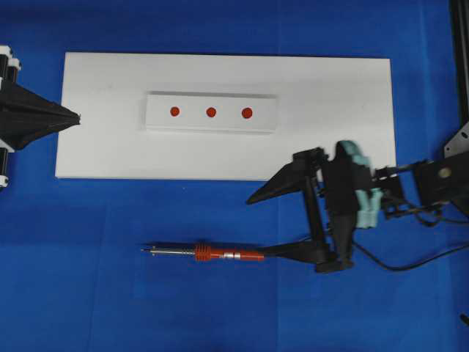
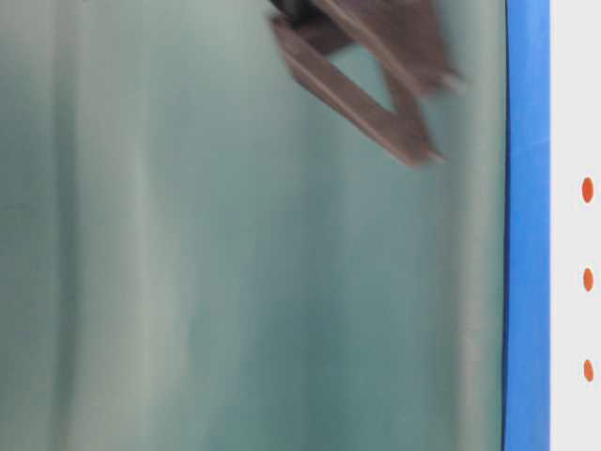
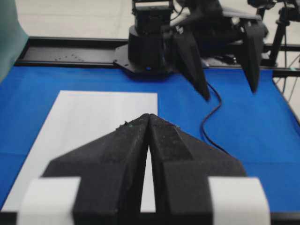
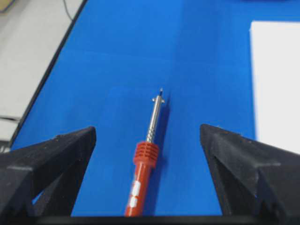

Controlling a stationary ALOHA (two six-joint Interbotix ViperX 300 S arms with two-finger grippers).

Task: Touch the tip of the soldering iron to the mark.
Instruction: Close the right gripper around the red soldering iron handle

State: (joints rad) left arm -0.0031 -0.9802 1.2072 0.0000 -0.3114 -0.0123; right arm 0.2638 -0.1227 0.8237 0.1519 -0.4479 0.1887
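Overhead: soldering iron (image 1: pixel 220 254) lies flat (untouched).

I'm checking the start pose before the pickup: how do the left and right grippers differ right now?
The left gripper has its jaws pressed together; the right gripper stands wide open. The left gripper is at the left edge of the white board, holding nothing; the right gripper is over the blue cloth, its jaws either side of the soldering iron without gripping it. Both have black, pointed fingers.
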